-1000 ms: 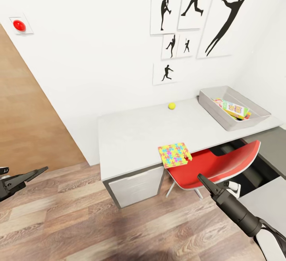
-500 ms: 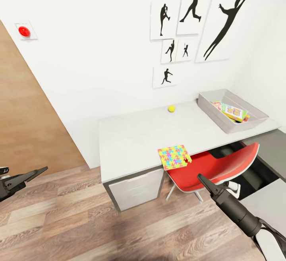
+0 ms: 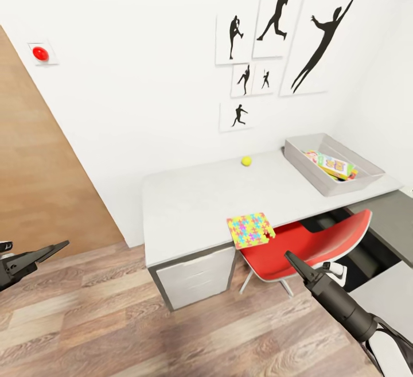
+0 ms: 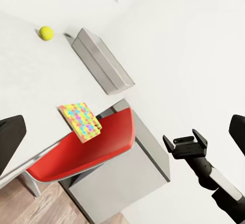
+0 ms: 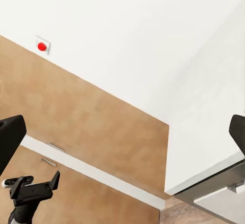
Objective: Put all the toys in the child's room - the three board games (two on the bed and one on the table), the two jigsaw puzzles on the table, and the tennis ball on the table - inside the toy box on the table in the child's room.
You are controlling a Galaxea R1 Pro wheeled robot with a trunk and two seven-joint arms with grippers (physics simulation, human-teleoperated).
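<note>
The white table (image 3: 189,199) stands against the wall ahead. A small yellow-green tennis ball (image 3: 246,160) lies near its back edge. One mosaic jigsaw puzzle (image 3: 250,230) lies at the front edge, overhanging slightly. The grey toy box (image 3: 305,171) sits at the table's right end with colourful board games (image 3: 334,166) inside. My left gripper (image 3: 60,245) hangs low at the left and my right gripper (image 3: 289,257) low at the right, both open, empty and well short of the table. The left wrist view shows the ball (image 4: 46,32), puzzle (image 4: 80,120), toy box (image 4: 99,65) and right gripper (image 4: 185,143).
A red chair (image 3: 310,245) is tucked under the table just right of the puzzle. White drawers (image 3: 195,276) sit under the table's left part. A lower dark-grey cabinet (image 3: 390,216) adjoins on the right. A wood panel (image 3: 34,193) lines the left wall; plank floor lies between me and the table.
The whole picture has shifted: the table and wall pictures sit slightly lower and a little less of the floor shows, so the camera has moved. Both arms hold the same pose.
</note>
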